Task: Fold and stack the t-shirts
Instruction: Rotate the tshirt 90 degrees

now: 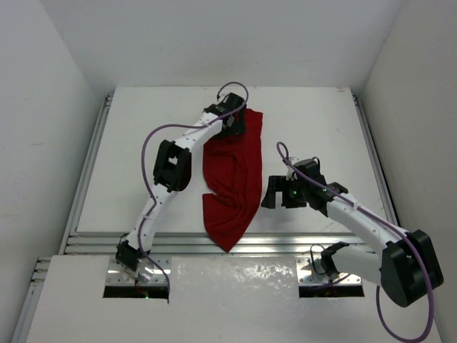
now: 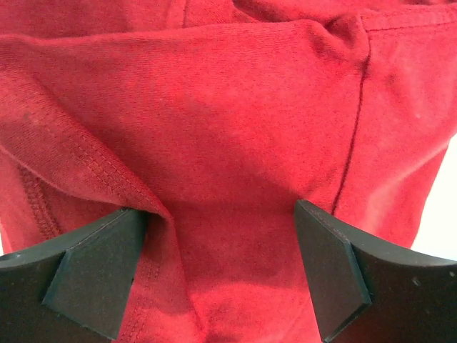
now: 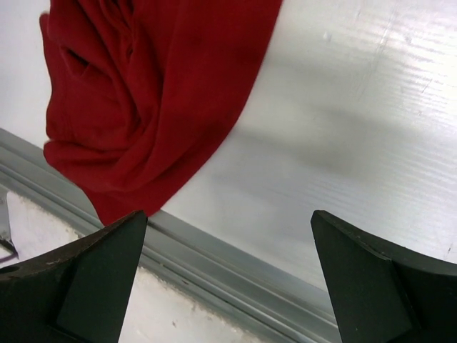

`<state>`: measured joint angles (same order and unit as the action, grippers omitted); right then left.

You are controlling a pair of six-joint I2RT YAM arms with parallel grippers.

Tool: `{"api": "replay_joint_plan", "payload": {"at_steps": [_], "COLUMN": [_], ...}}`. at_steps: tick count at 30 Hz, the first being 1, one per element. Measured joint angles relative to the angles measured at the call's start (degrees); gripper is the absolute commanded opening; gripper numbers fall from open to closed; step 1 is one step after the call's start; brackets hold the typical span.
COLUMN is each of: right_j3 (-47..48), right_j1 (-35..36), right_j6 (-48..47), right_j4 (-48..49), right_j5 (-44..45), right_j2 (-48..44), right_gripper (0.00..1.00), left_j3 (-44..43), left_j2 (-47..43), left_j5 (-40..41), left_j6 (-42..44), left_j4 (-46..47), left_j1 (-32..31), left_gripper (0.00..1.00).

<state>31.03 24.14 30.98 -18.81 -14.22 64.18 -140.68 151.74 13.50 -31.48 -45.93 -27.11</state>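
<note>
The dark red t-shirt (image 1: 234,179) lies bunched in a long strip down the middle of the white table, its tip reaching the near rail. My left gripper (image 1: 235,123) is at the shirt's far end, right over the cloth. In the left wrist view its fingers (image 2: 96,275) stand wide apart with red fabric (image 2: 221,143) and a hemmed fold between them, not clamped. My right gripper (image 1: 275,193) hovers just right of the shirt, open and empty. The right wrist view shows the shirt's near end (image 3: 143,93) to the upper left of its fingers (image 3: 357,279).
The white table (image 1: 321,136) is bounded by metal rails along the near edge (image 1: 285,243) and both sides. White walls enclose the cell. The arm bases sit on plates at the near edge (image 1: 136,275).
</note>
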Motion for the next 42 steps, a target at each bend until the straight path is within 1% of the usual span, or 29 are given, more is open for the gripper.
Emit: {"api": "replay_joint_plan", "payload": {"at_steps": [2, 4, 6, 7, 8, 10, 12, 15, 17, 22, 24, 27, 30, 35, 38, 42], "right_j3": [0.1, 0.1, 0.9, 1.3, 1.7, 1.9, 1.9, 1.9, 2.0, 2.0, 2.0, 2.1, 2.2, 2.2, 2.3, 2.6], "right_j1": [0.0, 0.0, 0.0, 0.0, 0.0, 0.0, 0.0, 0.0, 0.0, 0.0, 0.0, 0.0, 0.0, 0.1, 2.2, 7.8], "right_j6": [0.6, 0.8, 0.8, 0.8, 0.8, 0.8, 0.8, 0.8, 0.8, 0.7, 0.7, 0.5, 0.1, -0.3, -0.3, 0.2], "right_j4": [0.7, 1.2, 1.2, 1.2, 1.3, 1.5, 1.7, 2.1, 1.9, 1.2, 1.0, 1.0, 1.0, 1.2, 1.2, 1.4], "right_j5": [0.8, 1.3, 1.7, 1.7, 1.8, 1.8, 1.7, 1.6, 1.5, 1.1, 0.7, 0.3, 0.1, -0.9, -0.2, 2.0], "right_j2": [-0.2, -0.6, -0.5, -0.3, -0.3, -0.3, -0.3, -0.4, -0.4, -0.8, -1.3, -1.6, -1.5, 0.6, 1.6, 1.9], "right_gripper": [0.99, 0.99, 0.99, 0.99, 0.99, 0.99, 0.99, 0.99, 0.99, 0.99, 0.99, 0.99, 0.99, 0.99, 0.99, 0.99], "left_j3": [-0.1, 8.0, 16.4, 18.5, 18.8, 16.5, 11.0, 1.7, -1.1, -1.4, -1.4, -1.7, -2.1, -2.1, -2.1, -2.1], "left_j2": [0.2, -3.7, -8.2, -9.5, -9.9, -9.0, -5.9, 0.3, 2.2, 3.4, 3.9, 4.8, 5.4, 5.6, 5.6, 5.6], "left_j5": [2.3, 5.6, 8.5, 9.7, 10.5, 10.6, 9.5, 6.1, 3.3, -2.4, -3.8, -4.4, -4.7, -4.1, -3.5, -1.7], "left_j6": [0.0, -0.2, -0.4, -0.7, -0.7, -0.2, 1.0, 3.1, 3.8, 4.7, 5.4, 6.3, 7.2, 8.7, 9.7, 12.0], "left_j4": [-0.3, 4.2, 6.1, 5.6, 4.6, 3.0, 2.4, 4.6, 7.7, 15.5, 18.3, 22.1, 24.5, 26.4, 27.8, 29.4], "left_j1": [0.0, -0.3, -0.3, -0.2, 0.2, 1.0, 2.5, 5.6, 7.7, 11.3, 12.0, 12.3, 12.6, 12.7, 13.1, 14.0], "left_gripper": [0.83, 0.86, 0.88, 0.88, 0.88, 0.87, 0.87, 0.87, 0.87, 0.90, 0.92, 0.94, 0.99, 1.00, 1.00, 1.00]}}
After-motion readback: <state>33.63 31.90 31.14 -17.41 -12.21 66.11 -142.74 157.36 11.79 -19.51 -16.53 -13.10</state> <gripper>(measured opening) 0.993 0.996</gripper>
